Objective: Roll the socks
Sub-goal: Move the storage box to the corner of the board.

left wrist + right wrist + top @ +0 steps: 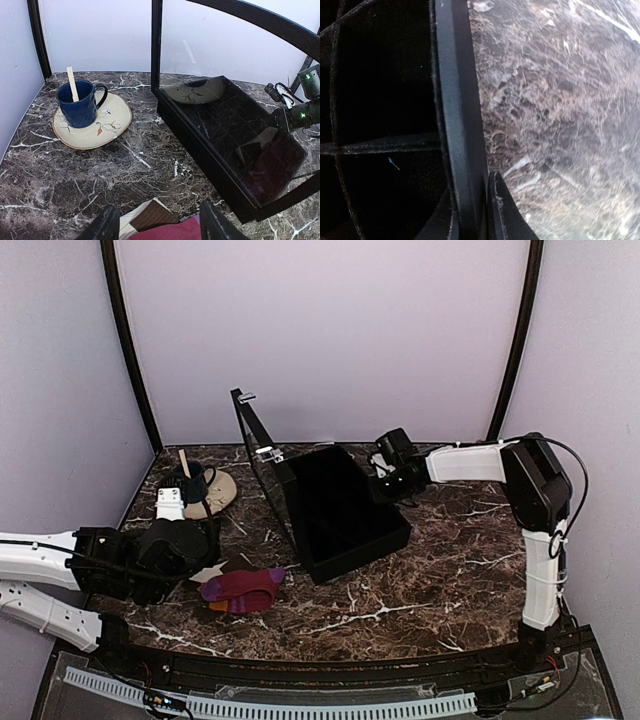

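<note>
The magenta-pink sock [242,588] lies bunched on the marble near the left arm. In the left wrist view it [172,232] shows at the bottom edge, with the cream sock [129,223] and its brown part beside it. My left gripper [200,562] [159,210] hangs open well above them, a finger on each side, gripping nothing. My right gripper [386,480] [470,212] is at the right wall [457,100] of the black case [345,510]. It is shut on that wall, one finger inside and one outside.
The case's lid [255,455] stands open, upright on its left side. A dark blue cup [77,105] with a wooden stick sits on a beige saucer [114,126] at the back left. Dark frame posts and pale walls ring the table.
</note>
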Robot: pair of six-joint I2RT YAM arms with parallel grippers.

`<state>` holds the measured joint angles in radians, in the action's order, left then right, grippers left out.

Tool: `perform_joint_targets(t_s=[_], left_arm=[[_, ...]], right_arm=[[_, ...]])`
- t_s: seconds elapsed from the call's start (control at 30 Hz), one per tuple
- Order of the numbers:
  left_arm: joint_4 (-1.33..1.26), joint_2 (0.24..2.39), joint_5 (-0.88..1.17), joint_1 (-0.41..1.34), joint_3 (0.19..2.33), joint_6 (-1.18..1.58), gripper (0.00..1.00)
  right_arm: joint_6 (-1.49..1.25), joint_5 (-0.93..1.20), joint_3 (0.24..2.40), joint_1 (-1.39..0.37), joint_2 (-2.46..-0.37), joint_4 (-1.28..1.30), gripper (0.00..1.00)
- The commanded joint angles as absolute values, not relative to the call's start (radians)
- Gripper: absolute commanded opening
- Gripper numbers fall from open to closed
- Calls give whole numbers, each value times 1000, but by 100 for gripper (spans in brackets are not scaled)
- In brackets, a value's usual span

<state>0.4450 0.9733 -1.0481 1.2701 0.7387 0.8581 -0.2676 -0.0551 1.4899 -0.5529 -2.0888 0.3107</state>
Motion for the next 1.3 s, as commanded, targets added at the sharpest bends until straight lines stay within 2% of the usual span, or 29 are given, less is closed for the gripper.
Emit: perform_joint_targets(t_s=[0.0, 0.37, 0.6, 0.87, 1.1, 1.27], left_arm=[[489, 955, -1046, 1283, 777, 851, 57], [487, 905, -985, 1289, 792, 778, 57], [504, 813, -949, 1289, 770, 731, 57], [498, 680, -867, 1290, 754, 630, 58], [452, 623, -812, 1290, 734, 542, 59], [431, 619, -801, 1290, 731, 512, 59]], right_arm=[[-515, -211, 1430, -554, -2033, 324, 0], [-899, -387, 1249, -584, -1912, 329, 0], [-1225, -514, 1231, -650, -1910, 411, 0], [-1586, -659, 1478, -763, -2033, 687, 0], [-1802, -694, 1834, -838, -2247, 966, 0], [-1942, -689, 1971, -882, -2343, 1026, 0]])
